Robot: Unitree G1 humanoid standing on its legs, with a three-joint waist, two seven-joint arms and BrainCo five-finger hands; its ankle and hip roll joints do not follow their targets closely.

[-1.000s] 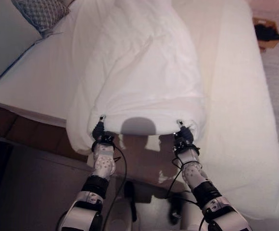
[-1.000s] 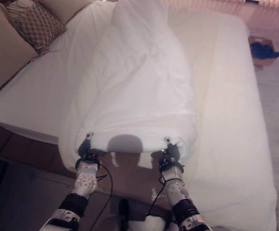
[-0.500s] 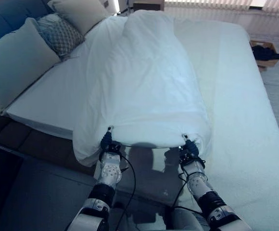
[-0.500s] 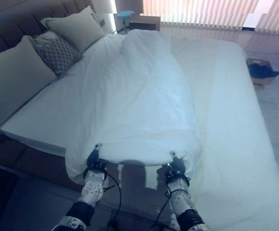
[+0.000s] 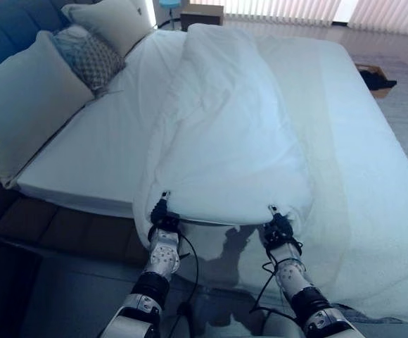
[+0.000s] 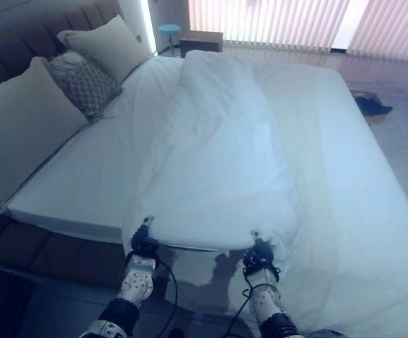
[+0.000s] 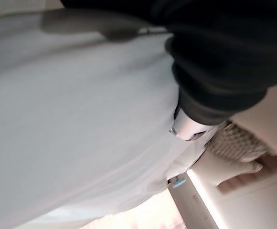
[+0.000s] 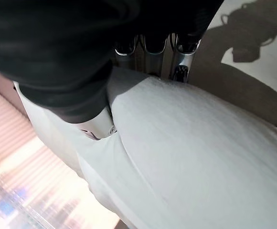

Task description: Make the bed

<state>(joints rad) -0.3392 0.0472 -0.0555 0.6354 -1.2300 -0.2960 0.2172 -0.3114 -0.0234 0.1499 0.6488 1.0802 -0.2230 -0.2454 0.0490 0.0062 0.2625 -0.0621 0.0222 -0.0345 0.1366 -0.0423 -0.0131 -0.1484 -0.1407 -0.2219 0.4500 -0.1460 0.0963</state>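
Bed (image 5: 373,183): white mattress sheet, runs from me to the far blinds; the side on my right is covered by flat, pale cloth.
Duvet (image 5: 232,134): white, bunched into a long narrow ridge across the bed, from the far edge to the near edge. Near hem is lifted off the mattress between my two hands, with a drape hanging off the bed's near edge.
Pillows (image 5: 21,120): stacked against the headboard on my left; patterned cushion (image 5: 88,56) sits between two plain ones. Well apart from the duvet hem.
Left hand (image 5: 160,211): pinching the near-left corner of the duvet. Wrist view shows the thumb on top of the cloth (image 7: 188,131).
Right hand (image 5: 278,224): clamped on the near-right part of the hem; fingers (image 8: 184,59) curled under the fabric, thumb on top.
Pose: both arms stretched forward and low, roughly parallel, wrists level, hem taut between them.
Step, my read: spreading the duvet; far from done, it is not yet flat.
Risk 1: thin pinch on a bulky hem; a sharp tug could strip a corner out of one hand.
Risk 2: uneven pull skews the ridge further left, more slides off the bed.
Risk 3: folds stay trapped unless it gets opened sideways to my right.
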